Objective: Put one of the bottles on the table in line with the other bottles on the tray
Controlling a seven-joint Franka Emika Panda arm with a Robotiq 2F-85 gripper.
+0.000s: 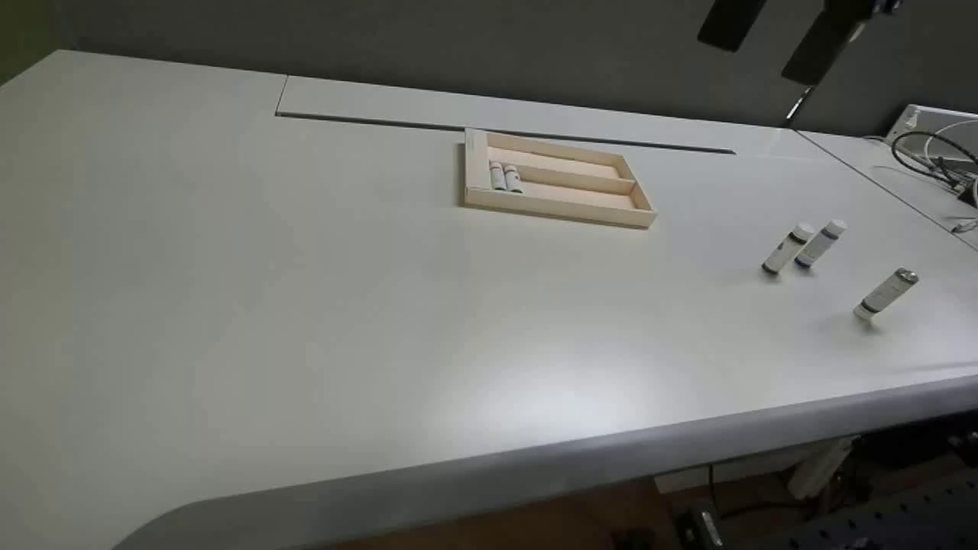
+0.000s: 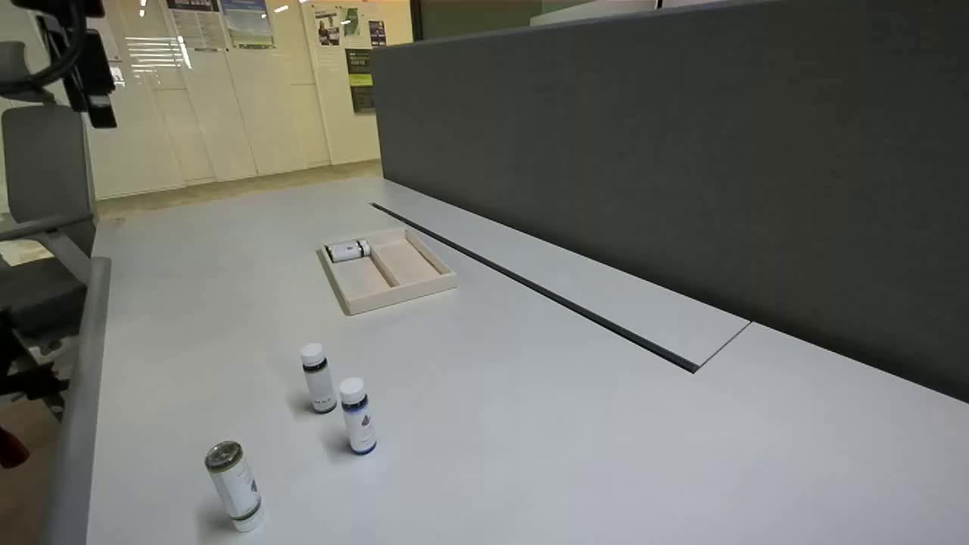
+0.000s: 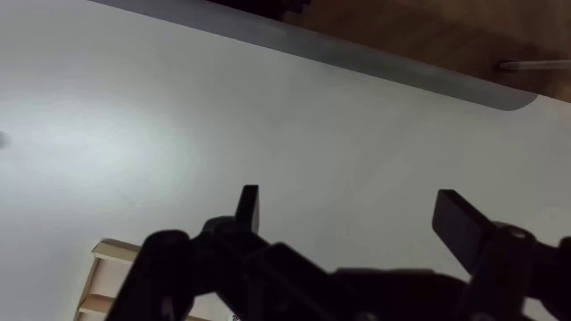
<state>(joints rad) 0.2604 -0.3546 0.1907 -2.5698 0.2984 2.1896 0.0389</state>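
The black two-fingered gripper hangs up there spread wide, gripping nothing, presumably readied for a grasp. In an exterior view, three small white-labelled cylindrical bottles stand right of the pale wooden tray; two similar bottles lie inside, likely setting the line.

"What are you seeing on the table?"

"I've got it pale on top with a grey edge, and a wooden tray lying flat on it."

"Bottles?"

"I count three standing directly on it. A dark-banded bottle is just beside a blue-banded bottle, both white-capped and upright. A third bottle stands apart, white end down. I also make out cables."
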